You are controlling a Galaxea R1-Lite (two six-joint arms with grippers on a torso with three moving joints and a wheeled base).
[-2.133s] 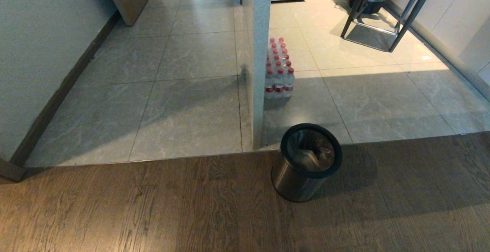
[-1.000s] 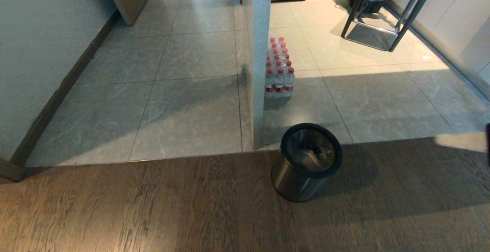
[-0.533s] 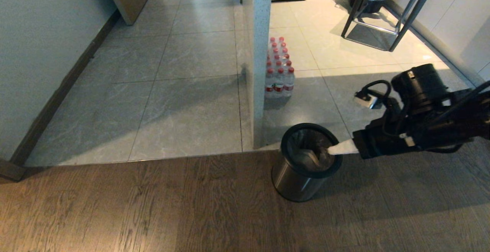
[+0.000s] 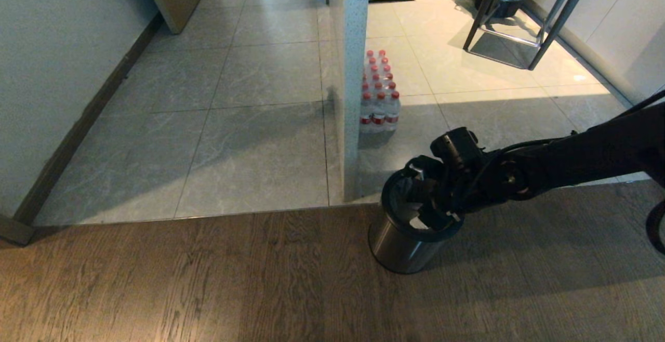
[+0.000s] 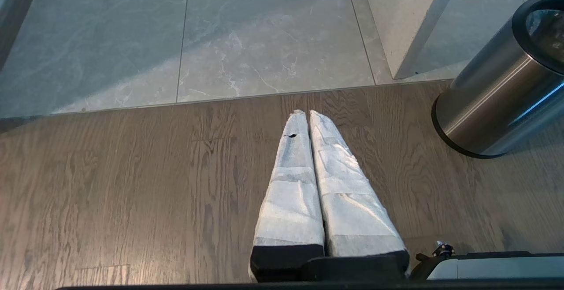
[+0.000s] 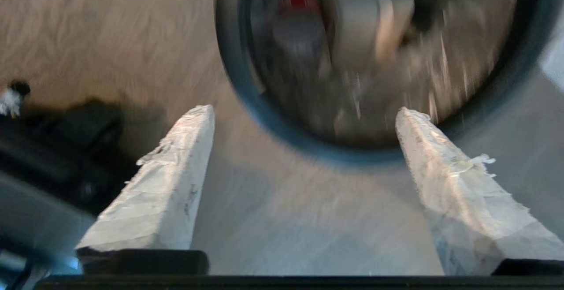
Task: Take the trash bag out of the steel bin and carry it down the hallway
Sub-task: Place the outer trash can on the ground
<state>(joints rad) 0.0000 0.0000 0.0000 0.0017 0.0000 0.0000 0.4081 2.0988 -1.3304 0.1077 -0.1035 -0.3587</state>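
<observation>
The steel bin point(image 4: 402, 246) stands on the wood floor at the edge of the tiles, its black ring facing up. The trash bag point(image 6: 352, 61) lines the inside, clear and crinkly, with pale and brownish scraps. My right arm reaches in from the right, and the right gripper point(image 4: 423, 209) hangs over the bin's mouth, pointing down. In the right wrist view the right gripper point(image 6: 304, 110) is open, and nothing sits between its white-wrapped fingers point(image 6: 176, 171). The left gripper point(image 5: 307, 113) is shut and empty above the wood planks, left of the bin point(image 5: 498, 96). The hallway point(image 4: 249, 97) runs ahead on the left.
A white wall end point(image 4: 348, 71) stands just behind the bin and splits the tiled floor. A shrink-wrapped pack of red-capped bottles point(image 4: 378, 97) sits against it. A dark metal frame point(image 4: 519, 20) stands at the back right. A wall with a dark baseboard point(image 4: 78, 129) lines the left.
My right arm has swung in from the right edge to above the bin's mouth and tipped downwards. Its fingers have spread apart. The bin and the camera have not moved.
</observation>
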